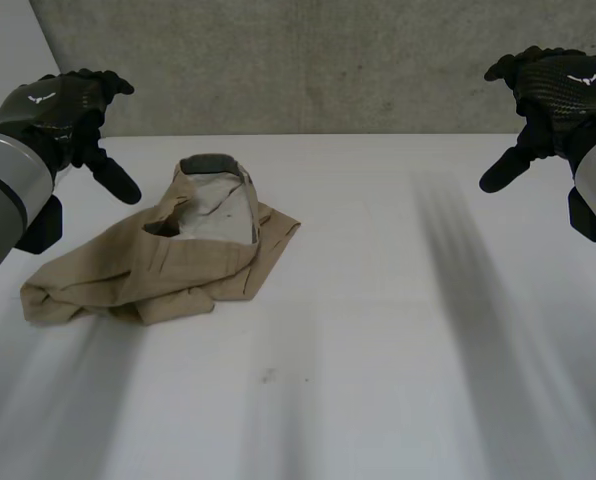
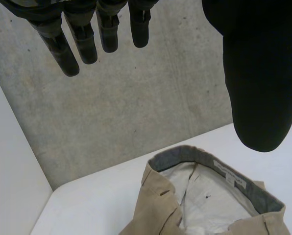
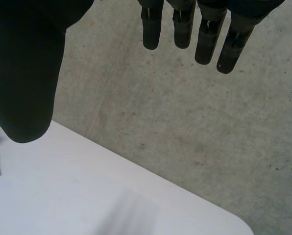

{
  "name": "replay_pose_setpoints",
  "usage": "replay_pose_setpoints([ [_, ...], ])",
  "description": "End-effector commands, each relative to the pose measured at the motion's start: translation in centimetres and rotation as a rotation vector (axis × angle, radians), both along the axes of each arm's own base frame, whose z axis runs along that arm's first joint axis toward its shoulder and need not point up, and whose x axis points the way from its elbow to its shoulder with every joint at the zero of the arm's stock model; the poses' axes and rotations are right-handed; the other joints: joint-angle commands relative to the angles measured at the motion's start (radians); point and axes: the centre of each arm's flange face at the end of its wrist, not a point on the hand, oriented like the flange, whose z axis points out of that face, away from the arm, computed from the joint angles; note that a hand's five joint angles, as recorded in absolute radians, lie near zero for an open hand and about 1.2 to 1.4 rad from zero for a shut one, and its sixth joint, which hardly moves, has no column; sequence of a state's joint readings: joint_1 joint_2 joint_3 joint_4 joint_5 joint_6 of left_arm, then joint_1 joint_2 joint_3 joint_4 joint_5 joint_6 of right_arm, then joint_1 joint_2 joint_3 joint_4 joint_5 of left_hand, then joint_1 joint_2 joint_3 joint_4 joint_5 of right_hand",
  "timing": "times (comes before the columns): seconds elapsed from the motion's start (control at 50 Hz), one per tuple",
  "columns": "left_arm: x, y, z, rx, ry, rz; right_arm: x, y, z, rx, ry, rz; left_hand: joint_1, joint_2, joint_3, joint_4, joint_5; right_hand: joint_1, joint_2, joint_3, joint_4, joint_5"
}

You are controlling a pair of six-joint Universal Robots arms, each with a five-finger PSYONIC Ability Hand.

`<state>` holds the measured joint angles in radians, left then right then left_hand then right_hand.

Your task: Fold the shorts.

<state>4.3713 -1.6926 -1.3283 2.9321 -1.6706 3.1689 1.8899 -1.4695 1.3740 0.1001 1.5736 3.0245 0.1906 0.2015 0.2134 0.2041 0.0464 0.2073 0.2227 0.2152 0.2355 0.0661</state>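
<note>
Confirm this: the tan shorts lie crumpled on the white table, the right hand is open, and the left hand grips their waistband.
Wrong on the left hand: the left wrist view shows it open above the waistband, clear of the cloth. The shorts do lie crumpled on the table, and the right hand is open.

The black left hand (image 1: 63, 110) hovers at the frame's upper left, fingers straight, holding nothing. The black right hand (image 1: 558, 90) hangs likewise at the upper right.
</note>
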Motion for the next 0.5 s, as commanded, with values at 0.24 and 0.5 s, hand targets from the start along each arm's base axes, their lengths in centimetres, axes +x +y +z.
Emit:
replay_pose_setpoints([
  [0.24, -1.0, -4.4, -10.6, 0.279, -0.228, 0.003, 0.1, -0.3, -0.6, -0.024, 0.092, -0.001, 0.181, 0.17, 0.158, 0.168, 0.151, -0.033, -0.048, -0.041, -0.061, -0.066],
  [0.5, -5.4, -4.2, -10.8, 0.218, -0.073, -0.102, 0.1, -0.3, -0.2, -0.061, 0.134, -0.004, 1.206, 1.195, 1.183, 1.192, 1.175, -0.033, -0.048, -0.041, -0.061, -0.066],
])
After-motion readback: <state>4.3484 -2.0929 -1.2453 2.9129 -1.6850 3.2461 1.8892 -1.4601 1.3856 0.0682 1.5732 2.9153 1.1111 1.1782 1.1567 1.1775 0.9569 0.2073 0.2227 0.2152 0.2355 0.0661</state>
